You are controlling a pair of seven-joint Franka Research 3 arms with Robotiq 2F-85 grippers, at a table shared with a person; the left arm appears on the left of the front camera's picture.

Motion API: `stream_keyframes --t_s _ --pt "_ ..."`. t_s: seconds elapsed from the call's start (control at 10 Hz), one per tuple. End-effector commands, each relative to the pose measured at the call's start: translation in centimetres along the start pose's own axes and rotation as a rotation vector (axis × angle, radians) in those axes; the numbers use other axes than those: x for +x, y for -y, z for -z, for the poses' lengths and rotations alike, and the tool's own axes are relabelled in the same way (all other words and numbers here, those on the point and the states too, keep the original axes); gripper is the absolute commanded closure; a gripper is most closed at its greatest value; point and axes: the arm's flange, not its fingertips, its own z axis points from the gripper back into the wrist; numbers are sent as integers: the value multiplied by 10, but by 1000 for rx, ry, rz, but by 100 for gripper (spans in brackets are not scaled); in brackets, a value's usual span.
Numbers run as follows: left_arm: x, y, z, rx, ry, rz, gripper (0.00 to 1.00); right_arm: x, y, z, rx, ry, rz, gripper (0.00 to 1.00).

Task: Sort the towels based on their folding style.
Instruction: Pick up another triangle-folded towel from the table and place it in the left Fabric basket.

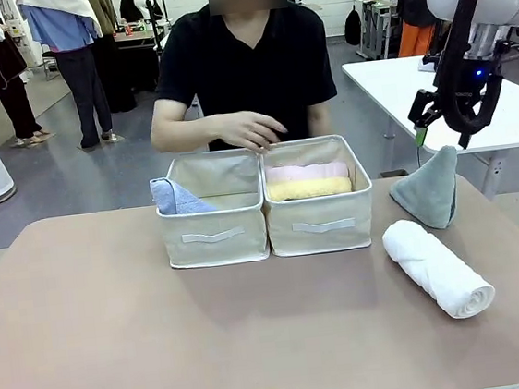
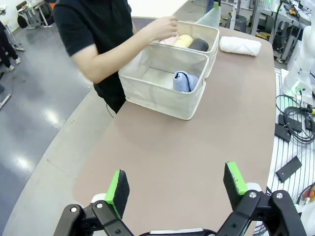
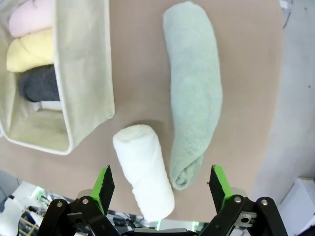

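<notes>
**Right pincer hangs open over the grey-green cone**

The right pincer (image 1: 438, 129) is open. Its two green fingers stand wide apart and hold nothing. It hangs in the air just above the grey-green towel (image 1: 431, 190). That towel is a cone. It stands on its wide end on the tabletop (image 1: 117, 339), to the right of the two bins. Its tip points up at the pincer, so its long line runs up and down. I think the pincer only has to go down to catch it near the tip.

Just beside the cone, nearer the robot, lies the white towel (image 1: 440, 278). It is a roll lying flat. Its long line runs on a slant, from the bins' side toward the robot's right.

The right bin (image 1: 321, 220) holds three rolls side by side: the pink towel (image 1: 306, 171), the yellow towel (image 1: 308, 188) and the dark grey towel (image 3: 42, 83). The left bin (image 1: 213, 232) holds the light blue towel (image 1: 174, 196) in its left corner. The person's hand (image 1: 248, 131) hovers over the back rims of the bins.

The left pincer (image 2: 176, 183) is open and empty too. It is over bare tabletop, well apart from both loose towels. So the right arm is the nearer one.
</notes>
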Motion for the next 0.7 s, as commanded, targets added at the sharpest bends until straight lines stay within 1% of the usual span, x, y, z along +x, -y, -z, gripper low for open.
stream_keyframes --t_s 0.0,0.2,0.6 --pt "-1 2 3 19 8 4 0 6 1 1 -38 23 34 0" --pt "-1 2 3 19 8 4 0 10 9 9 -43 24 31 0" --pt "-1 2 3 19 8 4 0 15 20 40 -44 33 -12 0"
